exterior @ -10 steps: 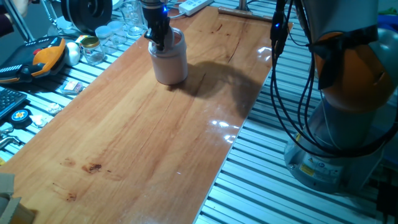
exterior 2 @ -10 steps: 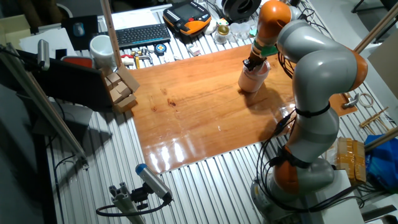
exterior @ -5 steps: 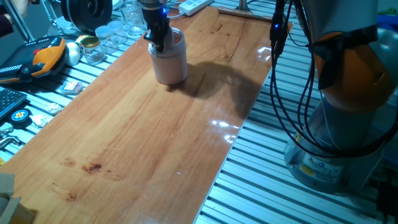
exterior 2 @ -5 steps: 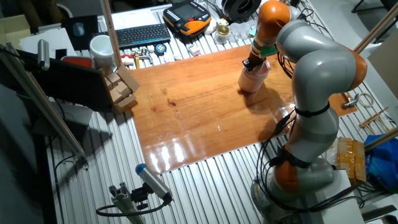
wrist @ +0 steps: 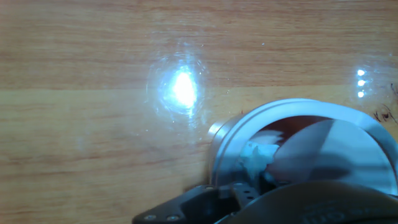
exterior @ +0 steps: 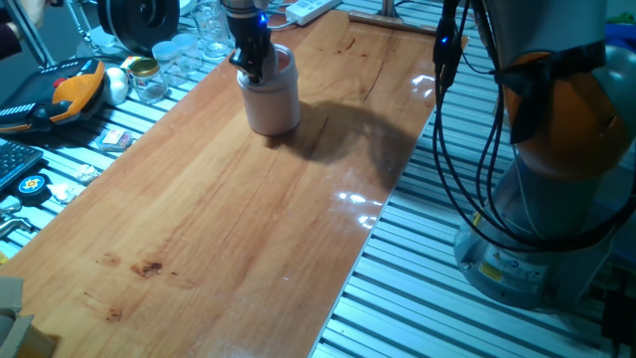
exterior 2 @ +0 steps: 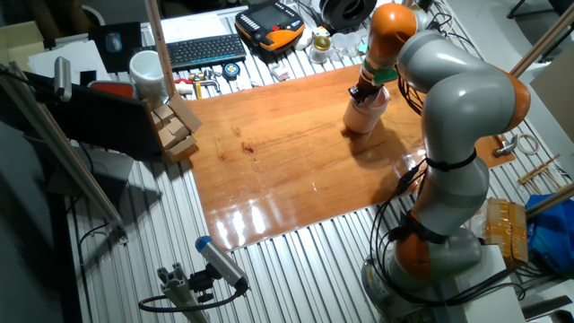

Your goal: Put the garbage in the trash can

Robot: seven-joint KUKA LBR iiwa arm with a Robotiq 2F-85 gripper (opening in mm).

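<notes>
Gripper (exterior: 256, 66) sits right at the mouth of the bin (exterior: 271, 99), fingers dipped to the rim on its far-left side in one fixed view; same in the other fixed view, gripper (exterior 2: 360, 92) on top of bin (exterior 2: 365, 111). Placed so anything let go falls inside, not onto the table (exterior: 229, 209).

Hand view: bin rim (wrist: 249, 124) directly below the jaws, lid flap (wrist: 329, 149) tilted, leaving a gap. White lumpy wad (wrist: 256, 157) sits just below the jaws, at or just inside the rim, next to the flap. Looks like the garbage being pushed past the swing lid.

Jaw state: cannot tell, fingertips are mostly hidden by the hand body at the bottom of the hand view, and too small in the fixed views. Can't say if the wad is pinched or already loose.

Judgement: drop step, nearly done. Risk: wad catching on the flap or rim instead of falling in.
</notes>
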